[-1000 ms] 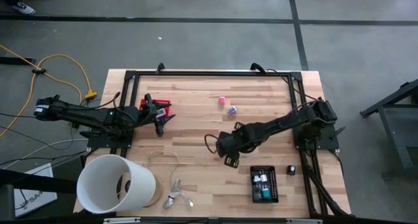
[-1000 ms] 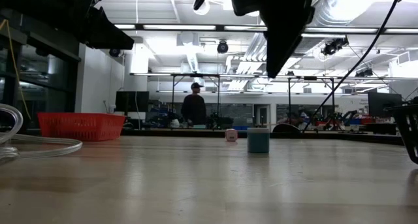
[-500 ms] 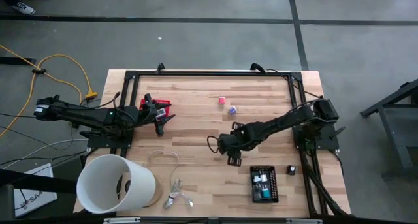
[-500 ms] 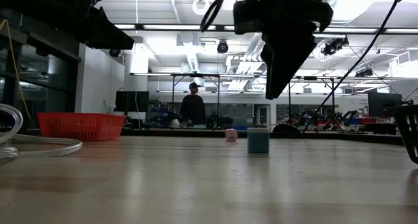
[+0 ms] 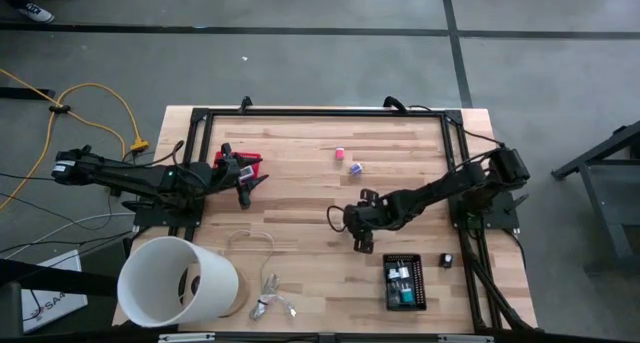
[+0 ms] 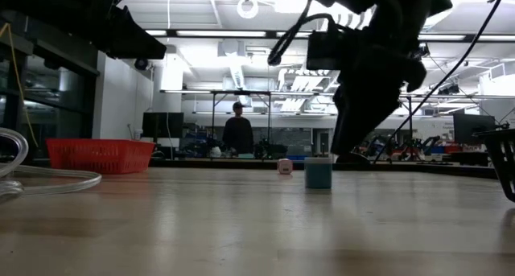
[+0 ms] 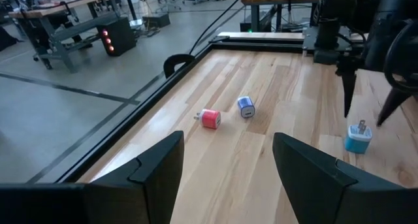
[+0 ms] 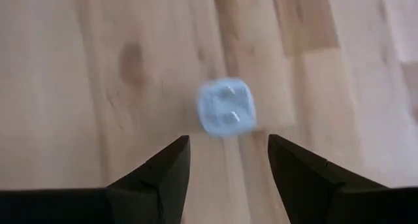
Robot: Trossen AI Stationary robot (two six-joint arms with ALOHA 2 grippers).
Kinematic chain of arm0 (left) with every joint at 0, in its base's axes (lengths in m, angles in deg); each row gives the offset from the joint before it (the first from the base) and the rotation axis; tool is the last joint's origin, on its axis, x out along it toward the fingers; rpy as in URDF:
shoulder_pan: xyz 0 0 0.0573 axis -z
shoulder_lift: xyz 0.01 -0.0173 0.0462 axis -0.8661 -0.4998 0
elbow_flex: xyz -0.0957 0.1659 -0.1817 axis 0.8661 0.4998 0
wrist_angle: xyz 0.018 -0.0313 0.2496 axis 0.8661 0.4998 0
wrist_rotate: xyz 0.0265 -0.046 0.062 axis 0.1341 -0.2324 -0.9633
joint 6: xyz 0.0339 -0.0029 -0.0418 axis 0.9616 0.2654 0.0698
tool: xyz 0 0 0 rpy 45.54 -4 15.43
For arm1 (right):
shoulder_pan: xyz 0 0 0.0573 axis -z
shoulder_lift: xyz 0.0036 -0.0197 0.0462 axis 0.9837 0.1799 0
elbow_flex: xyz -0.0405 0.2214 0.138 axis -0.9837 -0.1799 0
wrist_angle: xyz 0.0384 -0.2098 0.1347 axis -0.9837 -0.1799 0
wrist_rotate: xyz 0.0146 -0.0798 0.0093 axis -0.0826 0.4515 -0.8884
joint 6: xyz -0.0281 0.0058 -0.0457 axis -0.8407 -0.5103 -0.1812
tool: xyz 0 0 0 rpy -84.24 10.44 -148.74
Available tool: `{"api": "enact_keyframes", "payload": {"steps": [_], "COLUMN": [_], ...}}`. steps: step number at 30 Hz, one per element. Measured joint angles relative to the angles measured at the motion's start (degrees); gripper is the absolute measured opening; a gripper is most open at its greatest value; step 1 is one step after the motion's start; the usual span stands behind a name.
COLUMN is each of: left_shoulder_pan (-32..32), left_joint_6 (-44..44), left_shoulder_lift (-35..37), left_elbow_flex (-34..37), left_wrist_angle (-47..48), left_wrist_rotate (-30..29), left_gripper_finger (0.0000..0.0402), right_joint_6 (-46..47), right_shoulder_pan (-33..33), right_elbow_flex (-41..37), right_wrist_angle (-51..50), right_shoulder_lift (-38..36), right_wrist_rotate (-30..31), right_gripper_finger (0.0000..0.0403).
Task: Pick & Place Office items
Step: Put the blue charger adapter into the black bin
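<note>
1. Two pincers are mine; the right gripper (image 5: 357, 245) is the one at work, its fingers (image 8: 157, 175) spread wide with nothing between them.
2. Directly below the right gripper stands a light blue plug block (image 8: 225, 115), prongs upward, on the wooden table (image 5: 300, 183). The block sits in line with the gap between my fingers, and I cannot tell any contact with it.
3. Taking that block as landmark: in the low view the block (image 6: 318, 173) stands upright on the tabletop with my right arm's dark bulk hanging over it.
4. Near the block, towards the table's front edge, lies a black tray (image 5: 404, 282) holding several small items; a small black piece (image 5: 447, 260) rests just beside the tray.
5. Farther from the block, towards the table's back edge, lie a pink block (image 5: 340, 154) and a purple block (image 5: 355, 168), close together but apart.
6. Well away from the block, my left gripper (image 5: 247, 191) waits beside a red basket (image 5: 238, 163), fingers (image 7: 157, 165) held wide and empty.
7. Farthest off, a white tub (image 5: 180, 283) lies at the table's front corner on the left arm's side.
</note>
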Motion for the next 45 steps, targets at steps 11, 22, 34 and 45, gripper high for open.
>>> {"api": "enact_keyframes", "payload": {"steps": [11,22,34,45], "left_shoulder_pan": [-0.01,-0.01,0.0,0.0], "left_joint_6": [-0.02,0.0,-0.02,-0.01], "left_shoulder_lift": [0.0,0.0,0.0,0.0], "left_elbow_flex": [0.0,0.0,0.0,0.0], "left_wrist_angle": [0.06,0.11,0.15,0.11], "left_wrist_rotate": [0.0,0.0,0.0,0.01], "left_gripper_finger": [0.0227,0.0227,0.0227,0.0227], "right_joint_6": [-0.38,-0.58,-1.47,-1.47], "right_shoulder_pan": [1.41,1.42,1.55,1.55], "right_elbow_flex": [-5.08,-6.52,-6.47,-6.48], "right_wrist_angle": [7.55,11.41,17.32,20.21], "right_shoulder_lift": [-0.04,-0.02,0.66,4.42], "right_wrist_rotate": [-0.64,-0.68,-1.68,-2.03], "right_gripper_finger": [0.0193,0.0193,0.0193,0.0193]}}
